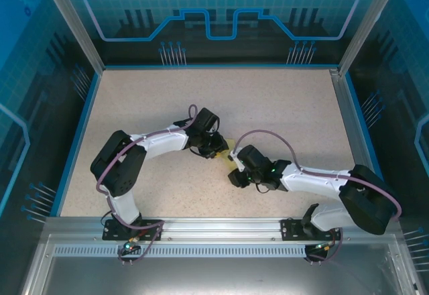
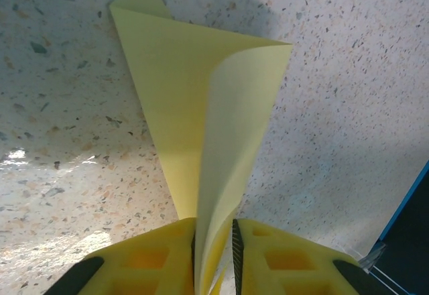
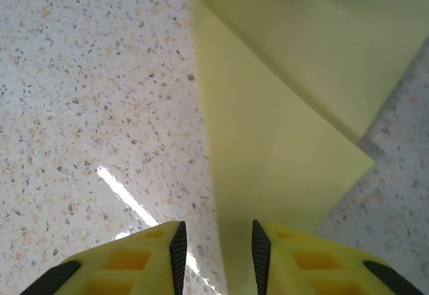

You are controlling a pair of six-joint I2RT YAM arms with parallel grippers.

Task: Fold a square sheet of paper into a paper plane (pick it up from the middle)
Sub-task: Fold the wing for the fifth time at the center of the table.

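Observation:
The pale-yellow sheet of paper (image 2: 194, 107) is folded into a tapering wedge with a loose curved flap and lies on the speckled table. My left gripper (image 2: 214, 224) is part open around its narrow end, and the layers bunch between the pads. In the right wrist view the paper (image 3: 275, 147) runs from the far side to my right gripper (image 3: 218, 226). That gripper stands open, with a clear gap between its pads and the paper's edge lying between and under them. From above, both grippers (image 1: 218, 149) (image 1: 236, 172) meet over the paper (image 1: 232, 157) at mid-table.
The speckled tabletop (image 1: 281, 107) is bare around the arms. Blue walls and a metal frame (image 1: 74, 33) enclose it on three sides. A blue table edge (image 2: 409, 194) shows at the right of the left wrist view.

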